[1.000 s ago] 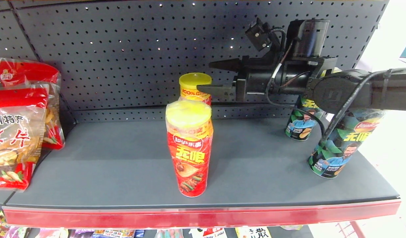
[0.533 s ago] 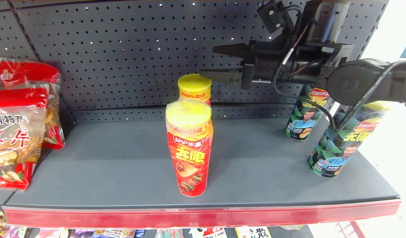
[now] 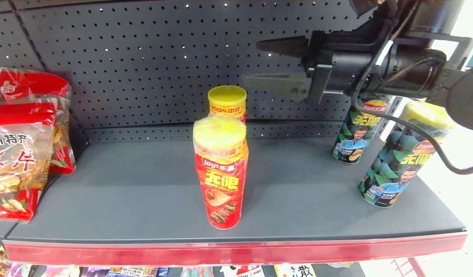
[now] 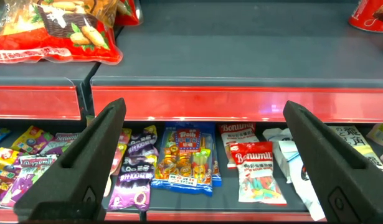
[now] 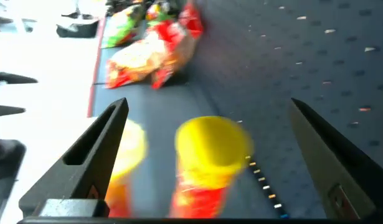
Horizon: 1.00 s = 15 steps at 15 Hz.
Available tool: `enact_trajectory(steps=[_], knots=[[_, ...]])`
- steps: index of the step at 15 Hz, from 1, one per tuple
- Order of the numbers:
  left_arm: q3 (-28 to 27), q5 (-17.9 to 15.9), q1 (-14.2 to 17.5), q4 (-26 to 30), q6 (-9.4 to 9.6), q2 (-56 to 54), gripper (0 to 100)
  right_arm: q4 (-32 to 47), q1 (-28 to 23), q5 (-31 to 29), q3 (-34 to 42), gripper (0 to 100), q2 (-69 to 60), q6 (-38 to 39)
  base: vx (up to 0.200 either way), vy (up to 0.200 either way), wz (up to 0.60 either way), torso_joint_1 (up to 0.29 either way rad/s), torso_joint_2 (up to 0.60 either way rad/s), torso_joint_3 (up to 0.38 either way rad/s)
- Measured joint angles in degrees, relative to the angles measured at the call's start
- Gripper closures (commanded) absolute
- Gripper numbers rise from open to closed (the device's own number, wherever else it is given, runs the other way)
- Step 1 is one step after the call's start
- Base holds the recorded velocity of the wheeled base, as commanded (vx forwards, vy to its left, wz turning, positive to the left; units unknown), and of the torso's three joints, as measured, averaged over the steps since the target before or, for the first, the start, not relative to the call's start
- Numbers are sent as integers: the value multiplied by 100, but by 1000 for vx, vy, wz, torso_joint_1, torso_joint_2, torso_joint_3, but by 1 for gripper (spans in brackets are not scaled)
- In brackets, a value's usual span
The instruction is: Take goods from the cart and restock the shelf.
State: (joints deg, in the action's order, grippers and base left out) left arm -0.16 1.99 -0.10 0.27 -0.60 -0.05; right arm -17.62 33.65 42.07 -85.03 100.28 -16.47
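Head: forward, downward, near the dark grey metal shelf [image 3: 144, 192].
Left wrist: low, facing its red front strip [image 4: 241, 102].
Right wrist: above, looking along it.
Shared: shelf; red yellow-lidded chip tubes [image 3: 220, 173].

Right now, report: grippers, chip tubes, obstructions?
Left gripper, right gripper open, empty. Front red yellow-lidded chip tube, rear red tube upright on grey shelf. Nothing blocking.

right arm [image 3: 375, 67] high and level, pointing left, right jaws spread wide; left jaws spread wide too.
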Motion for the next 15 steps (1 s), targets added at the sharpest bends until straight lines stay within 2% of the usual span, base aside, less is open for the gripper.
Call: enact_trajectory(steps=[5, 11, 15], knots=[[0, 0, 0, 0, 0, 0, 0, -15, 351, -112, 1368, 0, -981, -173, 0, 0, 0, 0, 0, 0], [0, 0, 2, -2, 0, 0, 0, -11, 629, -143, 2883, 0, -1560, -589, 0, 0, 0, 0, 0, 0], [0, 1, 2, -2, 0, 0, 0, -6, 717, -124, 3316, 0, -1479, -762, 0, 0, 0, 0, 0, 0]])
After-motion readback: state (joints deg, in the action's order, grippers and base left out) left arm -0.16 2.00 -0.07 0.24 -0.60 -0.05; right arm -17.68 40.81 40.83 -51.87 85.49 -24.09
